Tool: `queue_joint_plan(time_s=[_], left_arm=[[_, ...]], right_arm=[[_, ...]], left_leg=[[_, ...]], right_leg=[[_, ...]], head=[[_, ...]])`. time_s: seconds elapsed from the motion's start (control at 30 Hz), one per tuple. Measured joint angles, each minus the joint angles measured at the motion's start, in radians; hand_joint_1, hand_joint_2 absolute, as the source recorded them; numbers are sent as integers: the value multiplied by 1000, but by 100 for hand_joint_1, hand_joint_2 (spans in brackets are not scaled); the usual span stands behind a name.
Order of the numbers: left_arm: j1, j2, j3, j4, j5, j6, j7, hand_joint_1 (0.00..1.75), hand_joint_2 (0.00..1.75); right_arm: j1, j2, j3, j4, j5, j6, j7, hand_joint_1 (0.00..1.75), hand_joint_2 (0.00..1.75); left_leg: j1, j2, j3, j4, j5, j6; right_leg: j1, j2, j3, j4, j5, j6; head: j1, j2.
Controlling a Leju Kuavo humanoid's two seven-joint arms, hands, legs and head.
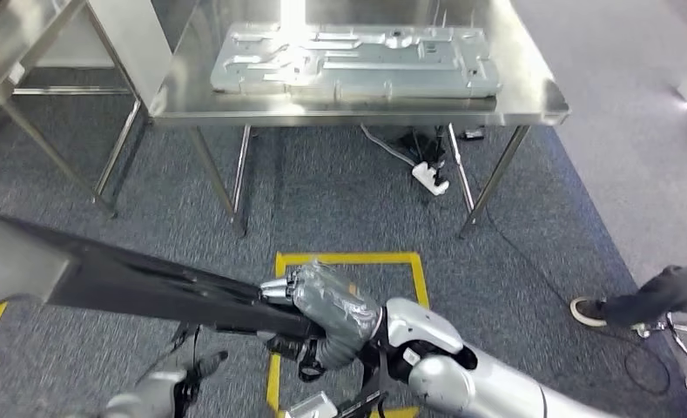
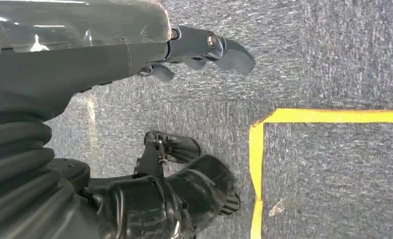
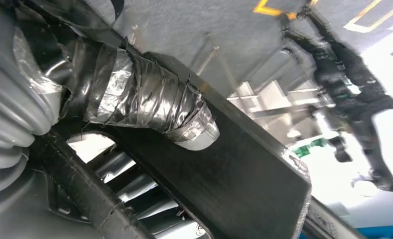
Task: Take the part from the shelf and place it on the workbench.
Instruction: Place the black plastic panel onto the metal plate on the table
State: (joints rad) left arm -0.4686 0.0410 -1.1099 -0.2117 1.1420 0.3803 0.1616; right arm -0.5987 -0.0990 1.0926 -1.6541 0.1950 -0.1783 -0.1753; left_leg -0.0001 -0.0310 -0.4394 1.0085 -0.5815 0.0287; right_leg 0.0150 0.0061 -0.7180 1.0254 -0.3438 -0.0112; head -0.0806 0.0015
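Head view: the long black part (image 1: 131, 283) is gripped at one end by the taped right hand (image 1: 326, 305), fingers wrapped round it, well short of the steel workbench (image 1: 531, 104); it should be carried level, while the low left hand (image 1: 161, 383) seems loosely spread.

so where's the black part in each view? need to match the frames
Head view: the black part runs from the left edge to the centre, gripped by the right hand.
Left wrist view: cannot tell it apart from the robot's own dark parts.
Right wrist view: it crosses the frame as a dark flat bar under the taped thumb.
Shared landmark: yellow floor tape.
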Motion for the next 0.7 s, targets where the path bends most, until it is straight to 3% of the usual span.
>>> queue_joint_plan(time_s=[0.07,0.13,0.17,0.2,0.27,0.3,0.33,0.4,0.43,0.47,0.57,0.63,0.7], left_arm=[[-3,1,-3,0,0,0,0,0,175],[-4,-1,-5,0,-1,-1,-1,0,175],[-3,-2,-7,0,-1,-1,0,0,175],[0,-3,-8,0,0,-1,0,0,175],[7,-3,-9,0,0,0,0,0,175],[9,-2,-9,0,0,0,0,0,175],[10,-2,-9,0,0,0,0,0,175],[13,-1,-9,0,0,0,0,0,175],[14,-1,-10,0,0,0,1,0,175],[15,-1,-10,0,0,0,1,0,175],[3,-2,-10,0,0,1,1,0,175],[-8,0,-10,0,0,3,1,0,175],[-9,1,-10,1,0,5,1,0,175]], right_arm=[[-1,1,0,0,0,-1,-1,175,175],[-1,2,0,1,0,-2,-1,175,175],[-1,2,0,2,0,-3,-1,175,175],[-1,2,0,3,0,-3,-1,175,175],[0,2,0,4,0,-4,-1,175,175],[1,2,0,4,0,-4,-1,175,175],[1,2,0,4,0,-4,-1,175,175],[1,1,0,6,0,-5,-1,175,175],[1,2,0,7,0,-5,-1,175,175],[1,2,0,8,0,-6,0,175,175],[-2,3,0,8,1,-8,0,175,175],[-5,3,0,8,1,-9,0,175,175],[-3,2,0,10,1,-9,0,175,175]], left_leg=[[0,7,-30,70,39,-7],[2,14,-111,188,54,-13],[2,15,-155,237,32,-16],[3,15,-195,267,-11,-19],[5,16,-244,257,-90,-24],[6,17,-254,222,-91,-26],[8,19,-257,169,-49,-28],[7,28,-258,57,112,-26],[3,31,-255,24,176,-24],[1,32,-251,8,208,-19],[-1,27,-219,7,196,4],[-1,25,-201,5,186,17],[-2,24,-185,5,169,23]], right_leg=[[-4,-1,30,-17,-13,-9],[-9,-2,65,-33,-31,-15],[-11,-2,82,-39,-42,-16],[-12,-1,101,-43,-56,-16],[-14,2,143,-45,-86,-13],[-15,4,165,-45,-103,-11],[-15,3,188,-45,-120,-8],[-14,3,224,-38,-155,2],[-13,3,234,-35,-173,8],[-13,4,244,-26,-184,15],[-17,2,239,30,-186,29],[-19,1,180,123,-202,35],[-19,1,95,230,-253,40]], head=[[1,0],[0,0],[-1,0],[-1,0],[-1,0],[-2,0],[-1,0],[0,0],[2,0],[3,0],[7,0],[9,0],[9,0]])
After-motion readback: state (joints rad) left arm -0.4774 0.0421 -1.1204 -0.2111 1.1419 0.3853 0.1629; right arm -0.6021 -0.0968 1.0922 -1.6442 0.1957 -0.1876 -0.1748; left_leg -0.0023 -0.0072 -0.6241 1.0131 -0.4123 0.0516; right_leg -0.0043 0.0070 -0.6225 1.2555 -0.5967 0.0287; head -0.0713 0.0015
